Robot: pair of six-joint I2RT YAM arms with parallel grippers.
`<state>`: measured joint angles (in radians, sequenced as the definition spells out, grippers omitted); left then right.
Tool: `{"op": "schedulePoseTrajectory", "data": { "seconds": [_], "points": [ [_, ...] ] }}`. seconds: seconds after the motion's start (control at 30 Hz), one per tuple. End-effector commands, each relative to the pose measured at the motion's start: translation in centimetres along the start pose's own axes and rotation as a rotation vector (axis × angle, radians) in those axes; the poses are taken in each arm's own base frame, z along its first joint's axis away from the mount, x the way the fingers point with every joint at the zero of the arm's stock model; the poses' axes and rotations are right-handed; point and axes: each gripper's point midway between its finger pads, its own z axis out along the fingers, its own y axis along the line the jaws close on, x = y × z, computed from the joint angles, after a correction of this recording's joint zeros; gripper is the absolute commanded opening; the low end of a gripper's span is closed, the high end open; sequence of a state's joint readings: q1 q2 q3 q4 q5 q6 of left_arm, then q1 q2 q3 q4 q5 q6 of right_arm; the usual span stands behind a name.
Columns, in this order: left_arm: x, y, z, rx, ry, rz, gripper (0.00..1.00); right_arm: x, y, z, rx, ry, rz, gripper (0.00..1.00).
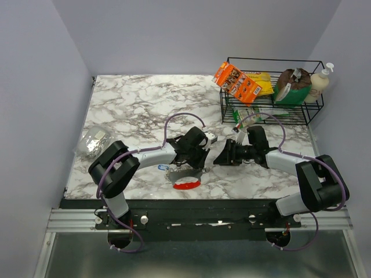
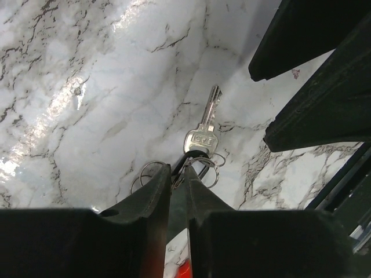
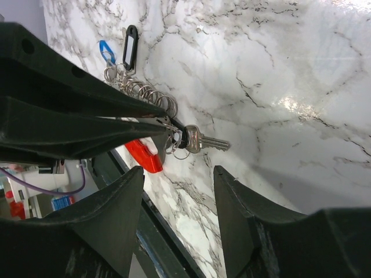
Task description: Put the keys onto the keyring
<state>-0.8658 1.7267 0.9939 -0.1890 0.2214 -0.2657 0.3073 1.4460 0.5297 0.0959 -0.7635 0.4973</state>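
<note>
On the marble worktop (image 1: 133,104), the left pincer (image 2: 178,171) clenches the keyring (image 3: 145,92) at the ring by a flat-lying silver key (image 2: 203,134), the right pincer (image 3: 178,174) gaping empty just beside it; so slight a pinch could let the ring slip and drag the key askew.

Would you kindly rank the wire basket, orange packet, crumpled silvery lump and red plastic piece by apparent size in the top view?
1. wire basket
2. orange packet and crumpled silvery lump, which look alike, so unranked
3. red plastic piece
</note>
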Motion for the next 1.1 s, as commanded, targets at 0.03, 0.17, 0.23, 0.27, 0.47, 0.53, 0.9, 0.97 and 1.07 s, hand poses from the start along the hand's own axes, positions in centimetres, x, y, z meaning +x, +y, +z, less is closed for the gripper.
{"op": "schedulePoseTrajectory", "data": {
  "seconds": [0.03,0.17,0.23,0.27,0.47,0.53,0.9,0.97,1.07],
  "points": [
    [0.0,-0.5,0.3,0.043,0.001,0.020,0.05,-0.2,0.2,-0.3,-0.004,-0.019,-0.020,0.60],
    [0.1,-0.9,0.1,0.062,-0.001,0.028,0.00,-0.4,0.6,-0.5,-0.013,-0.029,-0.036,0.60],
    [-0.2,-1.3,-0.1,0.083,-0.009,0.039,0.00,-0.7,0.8,-0.6,-0.017,-0.037,-0.051,0.60],
    [-0.5,-1.3,-0.5,0.084,-0.018,0.042,0.00,-0.8,1.1,-0.7,-0.023,-0.042,-0.060,0.60],
    [-2.6,-3.0,-2.5,0.145,-0.079,0.072,0.00,-1.4,2.8,-1.6,-0.074,-0.071,-0.151,0.61],
    [-3.0,-3.5,-3.3,0.163,-0.088,0.087,0.00,-1.9,3.9,-2.4,-0.097,-0.102,-0.212,0.63],
    [-6.5,-6.5,-9.2,0.271,-0.229,0.171,0.00,-3.0,10.8,-7.1,-0.250,-0.247,-0.486,0.86],
    [-6.9,-6.8,-9.9,0.285,-0.247,0.177,0.00,-3.1,11.5,-7.4,-0.271,-0.248,-0.501,0.86],
    [-7.3,-6.8,-10.3,0.281,-0.268,0.171,0.00,-3.1,11.6,-7.4,-0.279,-0.244,-0.502,0.86]
  ]
}}
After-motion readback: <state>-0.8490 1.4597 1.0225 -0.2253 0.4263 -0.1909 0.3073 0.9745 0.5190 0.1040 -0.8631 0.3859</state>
